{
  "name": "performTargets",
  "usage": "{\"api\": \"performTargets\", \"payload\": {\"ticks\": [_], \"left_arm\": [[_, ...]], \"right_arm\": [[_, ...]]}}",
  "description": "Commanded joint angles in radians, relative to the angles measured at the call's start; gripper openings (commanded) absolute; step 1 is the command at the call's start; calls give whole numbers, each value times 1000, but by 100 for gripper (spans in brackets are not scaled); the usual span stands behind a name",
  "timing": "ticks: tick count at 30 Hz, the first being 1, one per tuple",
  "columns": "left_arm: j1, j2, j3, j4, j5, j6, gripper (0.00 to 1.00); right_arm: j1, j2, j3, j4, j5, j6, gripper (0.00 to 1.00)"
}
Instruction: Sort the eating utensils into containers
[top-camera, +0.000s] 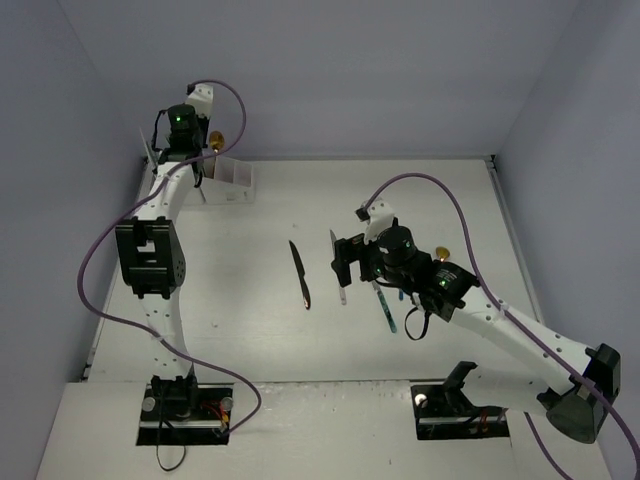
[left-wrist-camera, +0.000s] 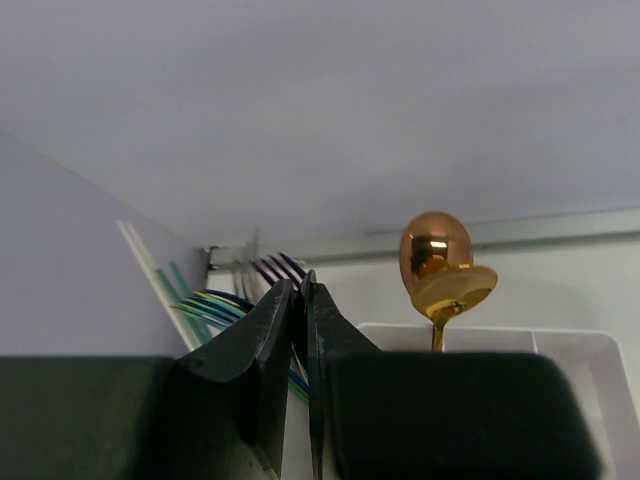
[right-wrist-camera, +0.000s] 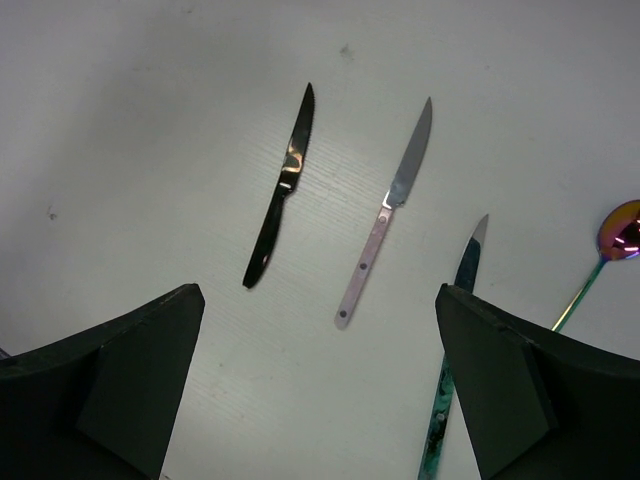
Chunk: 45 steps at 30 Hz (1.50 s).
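Even, cool light leaves only faint shadows on the white table (top-camera: 250, 330). Mid-table, a glint sits on the black knife (right-wrist-camera: 280, 195). By the far left corner the gold spoon (left-wrist-camera: 435, 250) shines hard, and the close foreground looks soft, perhaps unfocused.

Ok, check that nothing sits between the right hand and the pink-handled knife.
Nothing visible does. The open right hand hovers over the pink-handled knife. The black knife and the teal knife lie apart on either side.

Lab test cell: bare lavender walls (top-camera: 350, 80) boxing in white table (top-camera: 235, 335).
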Motion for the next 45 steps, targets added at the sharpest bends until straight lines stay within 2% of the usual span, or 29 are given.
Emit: {"api": "performTargets", "payload": {"ticks": [1,3,7,9,11,12,16,20,26,30,35,40,45], "left_arm": [[-23,-17,29,100,47,20,0],[-33,-16,17,99,45,13,3],[-35,-22,-2,95,47,-14,19],[-36,-45,-20,90,60,-27,29],[-37,-90,-38,85,59,-40,46],[-36,-108,-58,85,55,-51,50],[-37,-267,-139,68,57,-110,66],[-55,-454,-241,-39,50,-268,79],[-121,-770,-514,-238,48,-463,86],[-196,-984,-779,-311,75,-525,86],[-212,-1205,-979,-435,143,-555,87],[-215,-1426,-1093,-540,213,-586,87],[-216,-1525,-1107,-621,222,-597,87]], "right_arm": [[-63,15,-13,56,2,46,100],[-86,16,-23,55,19,68,100],[-127,14,-54,46,83,110,100],[-148,11,-87,42,104,138,100],[-180,11,-105,36,133,168,100],[-193,11,-118,33,143,183,100],[-287,34,-145,8,156,218,98],[-403,83,-144,1,158,240,95],[-480,238,-82,4,177,241,85],[-513,372,-23,8,162,227,77],[-523,490,19,22,139,202,59],[-535,594,45,50,96,198,52],[-543,646,51,78,80,200,43]]}}
